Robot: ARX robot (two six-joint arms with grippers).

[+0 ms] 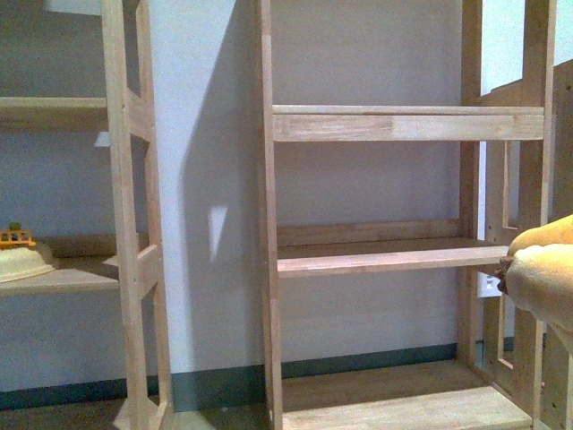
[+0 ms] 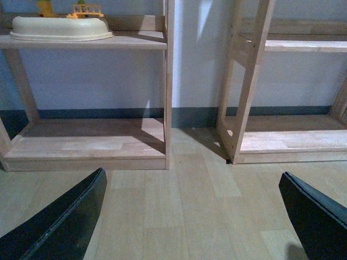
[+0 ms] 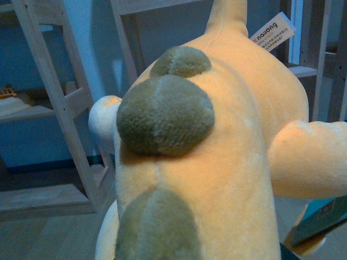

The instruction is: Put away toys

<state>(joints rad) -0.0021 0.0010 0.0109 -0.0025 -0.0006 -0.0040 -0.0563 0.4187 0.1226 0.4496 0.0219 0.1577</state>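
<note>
An orange-yellow plush animal (image 3: 233, 162) with olive-green back patches and a white label fills the right wrist view. My right gripper is shut on it, and its fingers are hidden behind the plush. At the right edge of the front view a part of the plush animal (image 1: 548, 269) shows, level with the middle shelf (image 1: 385, 258) of a wooden rack. My left gripper (image 2: 192, 216) hangs open over the bare wood floor, its black fingers (image 2: 65, 216) wide apart with nothing between them.
Two wooden shelf racks stand against a pale wall, one at the left (image 1: 134, 224) and one at centre right (image 1: 269, 224). A cream tub (image 2: 59, 28) with small yellow toys behind it sits on the left rack's shelf. Low shelves (image 2: 87, 143) lie near the floor.
</note>
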